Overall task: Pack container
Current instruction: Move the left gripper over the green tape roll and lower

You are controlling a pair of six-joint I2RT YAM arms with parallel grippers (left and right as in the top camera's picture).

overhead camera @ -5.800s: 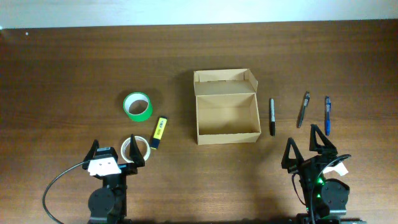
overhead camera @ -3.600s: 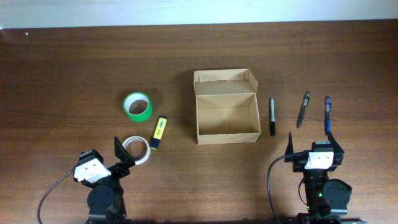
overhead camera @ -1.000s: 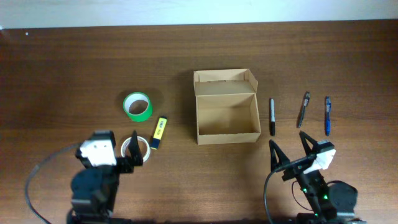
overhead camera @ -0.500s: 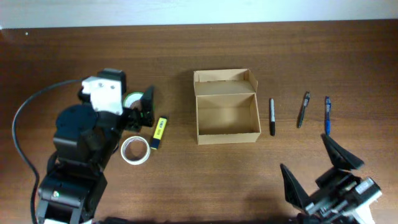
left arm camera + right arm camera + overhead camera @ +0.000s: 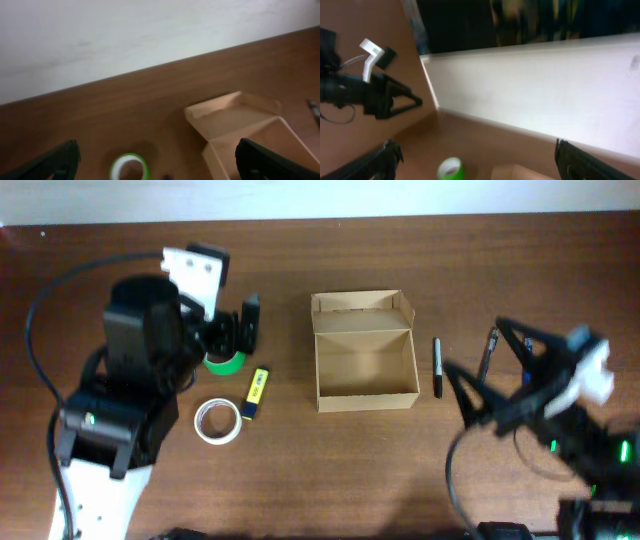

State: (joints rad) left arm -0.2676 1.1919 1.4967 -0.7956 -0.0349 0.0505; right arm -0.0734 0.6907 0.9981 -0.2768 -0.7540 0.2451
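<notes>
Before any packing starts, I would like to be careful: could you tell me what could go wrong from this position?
The open right gripper hangs over the thin grey pen, near the black marker; closing this high up would touch neither. The open left gripper hovers by the green tape roll; the yellow highlighter beside it might get knocked. The small tan cardboard box may slide if bumped.

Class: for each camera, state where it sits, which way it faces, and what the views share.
Overhead: above the table, looking straight down on the container, left tool and right tool.
Left wrist: behind the left tool, facing the container and far wall; own fingers at both edges.
Right wrist: behind the right tool, tilted, facing the left arm; own fingers low.
Shared: green tape in all.
</notes>
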